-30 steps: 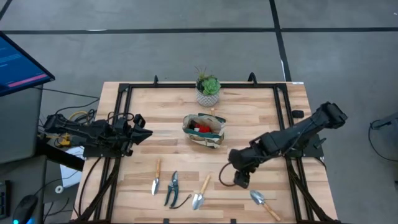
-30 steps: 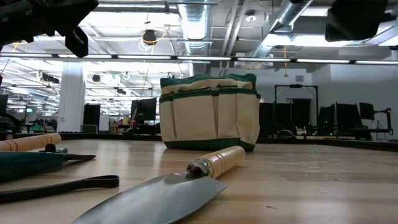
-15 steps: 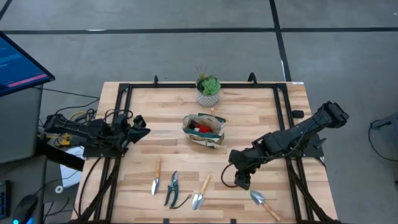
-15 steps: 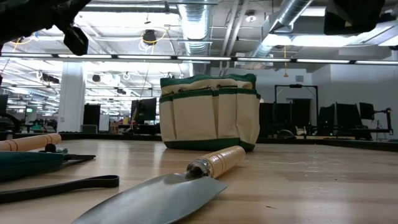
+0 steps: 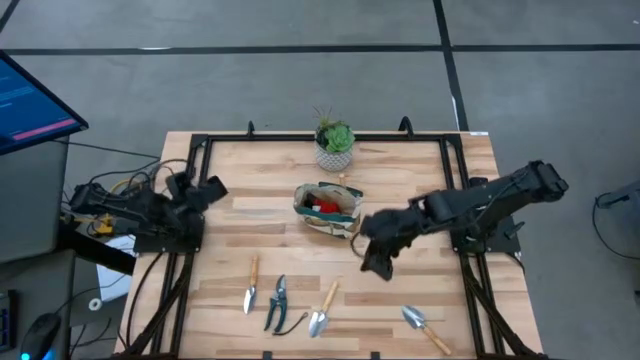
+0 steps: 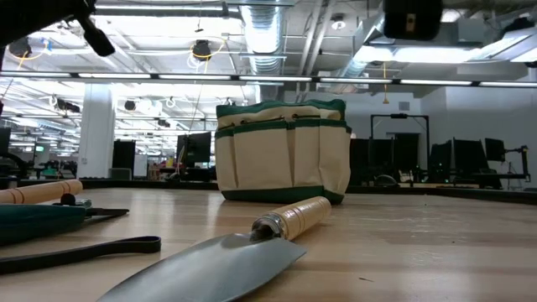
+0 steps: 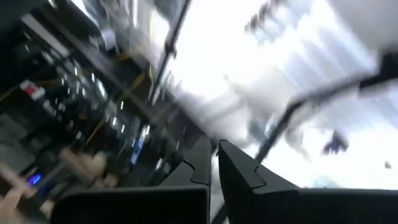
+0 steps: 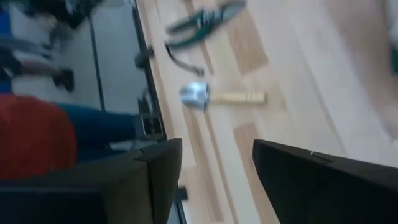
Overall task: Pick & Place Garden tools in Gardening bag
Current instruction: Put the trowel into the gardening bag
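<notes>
The beige, green-trimmed gardening bag (image 5: 328, 210) stands on its base at the table's middle, with a red item (image 5: 322, 207) inside; it also shows in the low view (image 6: 283, 151). Four tools lie flat along the near edge: a small wooden-handled tool (image 5: 251, 284), dark shears (image 5: 277, 301), a trowel (image 5: 323, 308) and another trowel (image 5: 425, 328). My right gripper (image 5: 373, 258) is open and empty, above the table just right of and nearer than the bag. In its wrist view (image 8: 216, 163) a trowel (image 8: 221, 96) and the shears (image 8: 205, 22) lie ahead. My left gripper (image 5: 212, 187) is shut and empty at the table's left edge, tipped upward.
A potted green plant (image 5: 334, 143) stands behind the bag near the far edge. A black frame rail (image 5: 300, 137) runs around the table. A monitor (image 5: 30, 105) stands off the left side. Bare wood lies between the bag and the row of tools.
My right gripper has risen from near the right-hand trowel and gone toward the far edge and a little left, up to the bag's near right side. My left gripper has drawn back toward the table's left edge and tipped upward. The tools and bag have stayed put.
</notes>
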`<action>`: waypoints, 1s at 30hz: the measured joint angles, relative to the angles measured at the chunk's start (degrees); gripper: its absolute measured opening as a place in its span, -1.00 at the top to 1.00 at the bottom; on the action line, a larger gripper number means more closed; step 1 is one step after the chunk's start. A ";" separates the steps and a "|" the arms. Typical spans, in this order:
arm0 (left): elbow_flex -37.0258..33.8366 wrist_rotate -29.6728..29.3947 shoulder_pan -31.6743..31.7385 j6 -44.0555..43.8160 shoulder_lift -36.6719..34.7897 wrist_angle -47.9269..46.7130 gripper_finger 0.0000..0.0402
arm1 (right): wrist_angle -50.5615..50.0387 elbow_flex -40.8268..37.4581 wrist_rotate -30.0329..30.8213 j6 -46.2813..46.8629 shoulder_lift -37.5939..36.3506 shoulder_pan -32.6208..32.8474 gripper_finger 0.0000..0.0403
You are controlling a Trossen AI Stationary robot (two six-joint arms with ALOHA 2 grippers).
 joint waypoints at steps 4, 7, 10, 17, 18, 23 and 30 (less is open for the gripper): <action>2.72 -1.29 0.00 -0.25 0.87 1.46 0.99 | 0.13 0.02 0.38 1.16 -3.92 -1.37 0.07; 6.61 0.67 0.00 -2.88 4.92 -0.22 0.99 | -0.01 0.00 0.43 1.23 -6.69 -0.97 0.08; 12.94 4.21 0.00 -7.23 10.95 -8.13 0.99 | -0.04 0.02 0.85 2.13 -9.10 -0.97 0.09; 31.91 9.19 -0.02 -22.59 25.93 -54.39 0.99 | -0.05 0.00 2.39 3.82 -13.36 -0.96 0.09; 33.83 9.13 -0.02 -24.10 27.77 -60.15 0.99 | -0.04 0.00 2.40 3.85 -13.77 -0.96 0.09; 38.29 7.77 0.04 -35.26 34.57 -75.49 0.99 | -0.73 0.01 2.82 3.88 -14.84 -0.60 0.09; 38.30 8.19 -0.24 -45.32 40.63 -87.77 0.99 | -2.07 0.01 3.58 3.60 -14.44 2.56 0.09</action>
